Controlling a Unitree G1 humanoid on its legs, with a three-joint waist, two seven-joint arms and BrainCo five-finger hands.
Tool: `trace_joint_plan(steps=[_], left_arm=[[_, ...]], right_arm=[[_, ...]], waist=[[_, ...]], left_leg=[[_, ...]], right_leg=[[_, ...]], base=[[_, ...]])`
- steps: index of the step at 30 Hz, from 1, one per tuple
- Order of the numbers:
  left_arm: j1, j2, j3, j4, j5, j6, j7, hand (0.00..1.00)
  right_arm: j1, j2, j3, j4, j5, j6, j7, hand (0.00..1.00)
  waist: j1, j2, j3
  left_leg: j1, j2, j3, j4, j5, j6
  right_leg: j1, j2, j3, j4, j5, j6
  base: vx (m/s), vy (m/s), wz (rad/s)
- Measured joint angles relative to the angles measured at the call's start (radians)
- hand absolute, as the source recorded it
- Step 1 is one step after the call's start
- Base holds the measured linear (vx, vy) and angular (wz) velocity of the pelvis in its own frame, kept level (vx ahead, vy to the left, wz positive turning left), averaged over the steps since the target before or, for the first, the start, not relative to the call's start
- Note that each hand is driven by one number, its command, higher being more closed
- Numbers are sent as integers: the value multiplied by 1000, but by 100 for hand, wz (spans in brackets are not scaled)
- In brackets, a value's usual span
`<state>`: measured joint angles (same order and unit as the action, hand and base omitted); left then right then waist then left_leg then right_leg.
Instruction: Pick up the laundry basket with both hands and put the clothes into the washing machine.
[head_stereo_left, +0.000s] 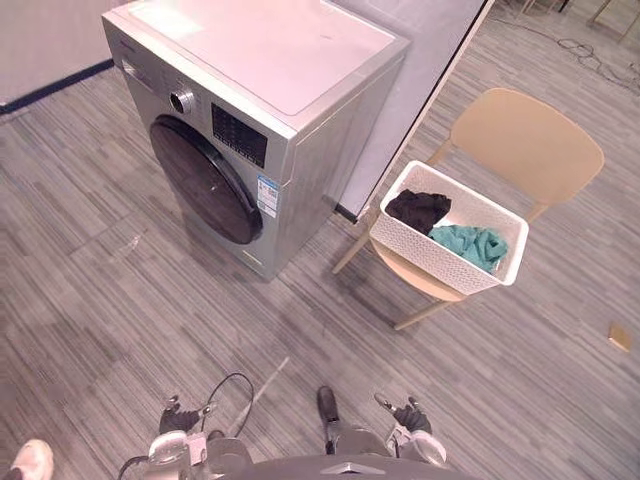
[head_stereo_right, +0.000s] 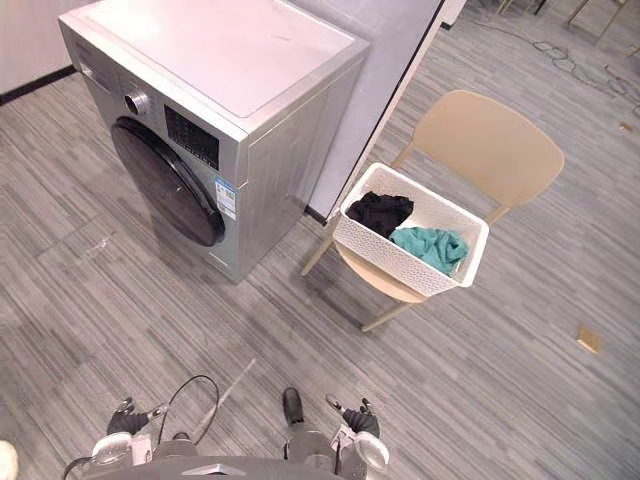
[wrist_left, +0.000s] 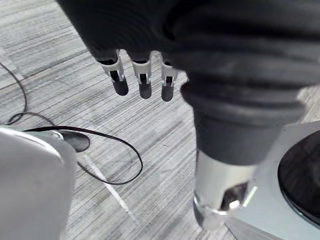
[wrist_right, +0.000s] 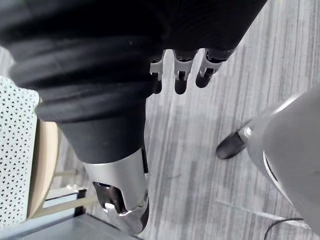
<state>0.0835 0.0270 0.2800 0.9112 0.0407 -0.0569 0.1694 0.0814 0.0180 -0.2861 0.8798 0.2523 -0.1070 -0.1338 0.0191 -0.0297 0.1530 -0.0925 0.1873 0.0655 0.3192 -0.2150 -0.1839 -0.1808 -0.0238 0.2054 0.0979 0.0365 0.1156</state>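
Note:
A white perforated laundry basket (head_stereo_left: 432, 253) stands on the seat of a beige chair (head_stereo_left: 526, 140), to the right of the washing machine. In it lie a black garment (head_stereo_left: 417, 208) and a teal garment (head_stereo_left: 470, 244). The silver washing machine (head_stereo_left: 300, 150) stands at the upper left with its dark round door (head_stereo_left: 205, 182) closed. My left hand (wrist_left: 143, 86) and right hand (wrist_right: 181, 80) hang low at my sides, far from the basket, with fingers relaxed and nothing in them. The basket's wall (wrist_right: 15, 150) shows beside my right hand.
A white partition (head_stereo_left: 425, 90) stands behind the machine and chair. A small tan object (head_stereo_left: 621, 336) lies on the floor at the far right. Cables (head_stereo_left: 592, 55) lie on the floor at the top right. A person's shoe (head_stereo_left: 30, 462) shows at the bottom left corner.

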Motion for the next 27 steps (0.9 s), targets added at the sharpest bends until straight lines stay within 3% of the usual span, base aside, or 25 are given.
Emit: trace_joint_plan(steps=[2, 3, 4, 5, 7, 9, 12, 18, 21, 24, 25, 26, 27], left_arm=[[-1, -20, 3, -19, -1, -7, 3, 0], [4, -24, 14, -24, -3, -7, 6, 0], [10, -33, 23, -29, -14, -7, 9, 0], [9, -46, 36, -29, -30, -8, 18, 0], [9, -43, 42, -28, -37, -7, 24, 0], [5, -20, 54, -29, -37, -6, 37, 0], [9, 15, 39, 2, -34, 3, 48, 0], [-4, 54, -19, 12, -16, 7, 46, 0], [-21, 53, -46, 11, -16, 5, 44, 0], [-17, 51, -49, 13, -16, 5, 43, 0], [-13, 52, -50, 13, -15, 5, 43, 0], [-6, 57, -50, 16, -13, 5, 42, 0], [0, 65, -60, 25, -5, 6, 42, 0]], right_arm=[[2, -22, 0, 1, -25, 2, -1, 0], [4, -24, -2, 2, -25, 2, -2, 0], [3, -23, -2, 1, -25, 2, -3, 0], [-12, -28, -11, 2, -25, 2, -9, 0], [-30, -31, -16, 1, -25, 2, -10, 0], [-22, -17, -37, 4, -25, 5, -11, 0], [-16, -18, -49, 53, -27, 7, -21, 0], [-85, -16, -53, 78, -63, 18, -25, 0], [-133, -19, -42, 66, -63, 24, -28, 0], [-144, -19, -30, 20, -63, 24, -28, 0], [-145, -18, -26, 9, -63, 24, -28, 0], [-138, -19, 3, -5, -63, 23, -27, 0], [-132, -16, 22, -5, -63, 24, -26, 0]], waist=[[0, 14, 23], [5, 13, 29], [10, 13, 27], [18, 34, 23], [11, 26, 28], [-4, 3, 19], [5, -14, 6], [18, 5, -41], [21, 22, -59], [21, 66, -46], [21, 73, -48], [21, 76, -49], [18, 77, -49]], left_leg=[[-65, 7, -32, 155, -22, -28], [-89, 24, -18, 205, -34, -16], [-99, 45, 18, 210, -47, 11], [-111, 75, 77, 201, -75, 66], [-121, 62, 119, 159, -109, 84], [-173, 23, 131, 145, -88, 83], [-168, -41, 124, 107, -48, 83], [-211, -76, 128, 135, -65, 109], [-268, -75, 131, 188, -95, 130], [-271, -54, 126, 191, -117, 149], [-267, -51, 125, 180, -113, 156], [-239, -53, 130, 141, -95, 164], [-208, -60, 127, 98, -61, 173]], right_leg=[[0, -7, -30, 107, -79, 3], [-6, -23, -48, 154, -115, -1], [-15, -22, -61, 168, -120, 0], [-30, -22, -75, 186, -127, 5], [-49, -50, -86, 190, -129, 16], [-67, -109, -115, 165, -121, 37], [-28, -152, -102, 69, -68, 59], [-25, -199, -103, -30, -5, 79], [-60, -200, -102, -34, 0, 41], [-93, -167, -105, 42, 82, -80], [-109, -159, -105, 66, 105, -102], [-135, -144, -97, 115, 140, -109], [-152, -122, -44, 169, 144, -94]], base=[[-43, 3, 82], [-87, 23, 78], [-108, 48, 52], [-150, 72, 37], [-120, 105, 45], [-85, 136, 69], [-7, 171, 38], [-16, 98, -2], [-46, 91, -11], [-53, 133, -6], [-35, 187, -4], [55, 182, 1], [65, 201, 6]])
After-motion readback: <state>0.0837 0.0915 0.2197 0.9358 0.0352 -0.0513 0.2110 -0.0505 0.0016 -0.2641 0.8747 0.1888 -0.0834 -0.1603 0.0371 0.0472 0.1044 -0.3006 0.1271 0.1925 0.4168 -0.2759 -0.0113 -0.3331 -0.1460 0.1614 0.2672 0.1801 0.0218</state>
